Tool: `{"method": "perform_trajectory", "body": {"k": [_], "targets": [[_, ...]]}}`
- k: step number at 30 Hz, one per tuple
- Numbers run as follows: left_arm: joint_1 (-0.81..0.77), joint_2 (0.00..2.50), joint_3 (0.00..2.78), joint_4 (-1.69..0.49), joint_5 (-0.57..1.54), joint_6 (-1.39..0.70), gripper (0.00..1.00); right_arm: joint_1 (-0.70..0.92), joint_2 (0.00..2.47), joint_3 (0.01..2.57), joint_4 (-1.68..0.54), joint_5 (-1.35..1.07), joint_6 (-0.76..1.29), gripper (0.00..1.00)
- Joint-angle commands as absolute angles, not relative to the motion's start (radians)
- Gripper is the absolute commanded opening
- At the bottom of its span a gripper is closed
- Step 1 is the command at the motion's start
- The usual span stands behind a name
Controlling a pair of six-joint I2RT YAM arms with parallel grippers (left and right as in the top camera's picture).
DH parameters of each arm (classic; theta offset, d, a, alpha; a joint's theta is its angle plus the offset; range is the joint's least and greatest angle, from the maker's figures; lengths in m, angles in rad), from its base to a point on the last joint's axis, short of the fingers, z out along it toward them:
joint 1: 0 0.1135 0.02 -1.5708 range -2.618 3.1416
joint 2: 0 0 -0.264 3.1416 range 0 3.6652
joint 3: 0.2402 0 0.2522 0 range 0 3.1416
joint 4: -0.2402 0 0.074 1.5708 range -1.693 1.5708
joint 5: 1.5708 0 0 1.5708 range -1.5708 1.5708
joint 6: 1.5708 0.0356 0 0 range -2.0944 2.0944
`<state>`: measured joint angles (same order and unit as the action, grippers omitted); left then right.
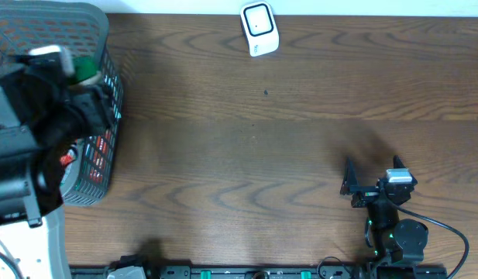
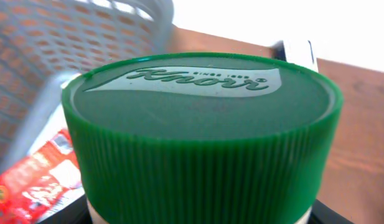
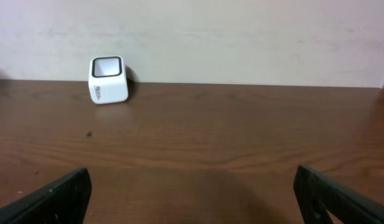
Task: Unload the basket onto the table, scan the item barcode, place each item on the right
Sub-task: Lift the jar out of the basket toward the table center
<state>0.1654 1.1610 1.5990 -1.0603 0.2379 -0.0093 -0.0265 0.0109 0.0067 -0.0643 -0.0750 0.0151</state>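
At the table's (image 1: 254, 147) nine o'clock, the left arm (image 1: 22, 132) hangs over the basket (image 1: 108, 54) at a green-lidded Knorr jar (image 2: 201, 118). Its fingers are closed on the jar. The scanner (image 1: 259, 29) sits at twelve. The right fingers (image 3: 55, 196), spread wide at five, apparently keep clear.

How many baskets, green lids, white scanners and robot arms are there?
Basket: 1
Green lid: 1
White scanner: 1
Robot arms: 2, left arm and right arm
Total: 5

Soft even light, blurred basket (image 2: 30, 50) behind sharp green lid (image 2: 201, 124)
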Motion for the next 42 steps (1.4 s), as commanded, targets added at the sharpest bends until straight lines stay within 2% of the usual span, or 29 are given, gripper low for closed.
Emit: {"method": "perform_trajectory", "body": {"k": [1,10,19,32,42], "targets": [[0.083,1.167,1.610,-1.081,0.254,-0.025,0.54,-0.025,0.006,0.005,-0.068,-0.080,0.029,0.99],[-0.171,1.261,1.603,-1.140,0.250,-0.099,0.54,-0.025,0.006,0.005,-0.068,-0.080,0.029,0.99],[-0.381,1.492,1.568,-1.129,0.212,-0.229,0.54,-0.025,0.006,0.005,-0.068,-0.080,0.029,0.99],[-0.561,1.875,1.560,-0.937,0.213,-0.294,0.54,-0.025,0.006,0.005,-0.068,-0.080,0.029,0.99],[-0.586,2.038,1.560,-0.825,0.213,-0.313,0.54,-0.025,0.006,0.005,-0.068,-0.080,0.029,0.99]]}}
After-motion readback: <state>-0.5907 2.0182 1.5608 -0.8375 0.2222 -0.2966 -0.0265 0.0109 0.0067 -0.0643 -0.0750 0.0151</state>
